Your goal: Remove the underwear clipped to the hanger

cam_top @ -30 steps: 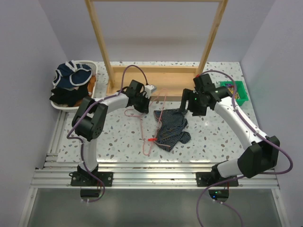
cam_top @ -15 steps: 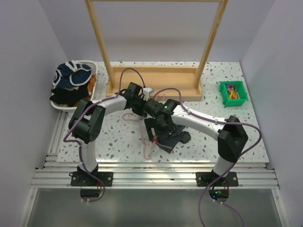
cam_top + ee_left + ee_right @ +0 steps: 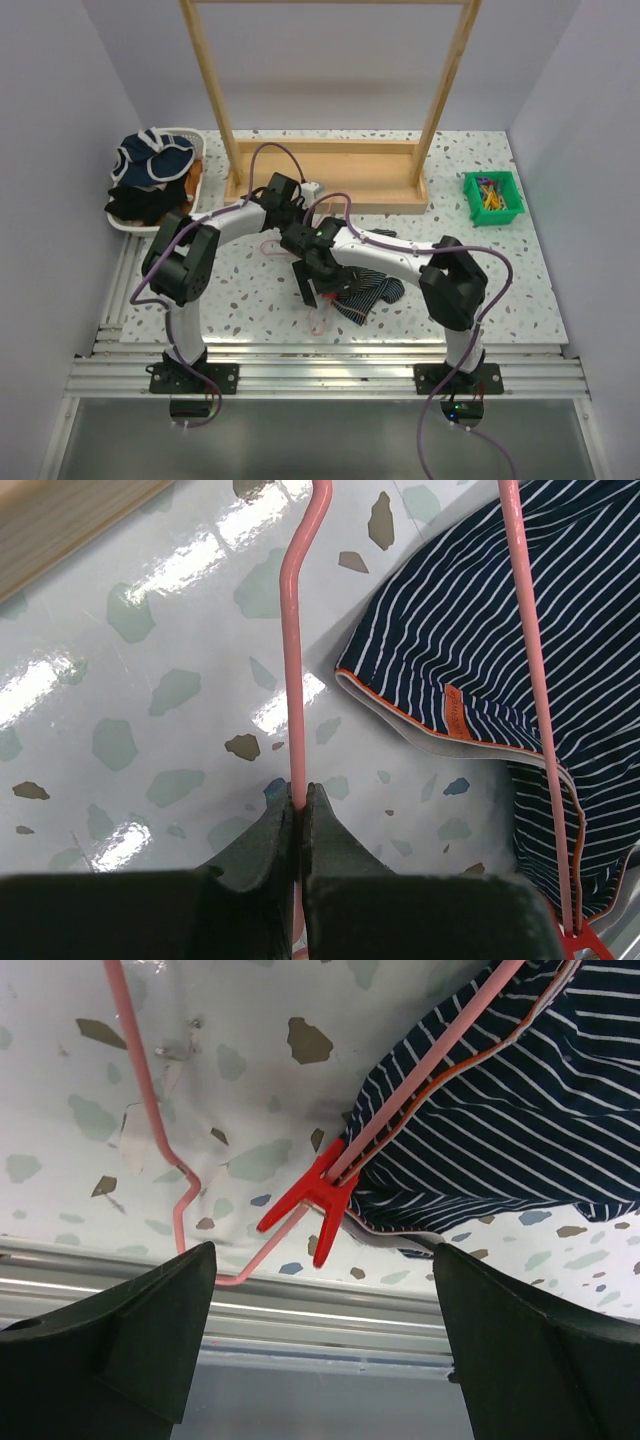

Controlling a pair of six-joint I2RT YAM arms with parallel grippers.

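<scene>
The underwear (image 3: 368,291), navy with thin light stripes, lies flat on the table and also shows in the left wrist view (image 3: 470,630) and the right wrist view (image 3: 500,1110). The pink hanger (image 3: 320,322) lies across it. A red clip (image 3: 315,1195) pins the waistband to the hanger's wire (image 3: 150,1090). My left gripper (image 3: 293,218) is shut on the hanger's wire (image 3: 293,680), as its own view shows (image 3: 299,798). My right gripper (image 3: 305,288) is open and empty; in its own view (image 3: 322,1260) it hovers just above the red clip, with a jaw on either side.
A wooden frame (image 3: 330,175) stands at the back. A white basket (image 3: 195,140) of dark clothes is at the far left. A green bin (image 3: 492,196) of clips is at the far right. The table's metal front rail (image 3: 320,1300) lies just beyond the clip.
My right arm has swung left and toward the front and now hovers open over the hanger's clip end. My left gripper has kept hold of the hanger.
</scene>
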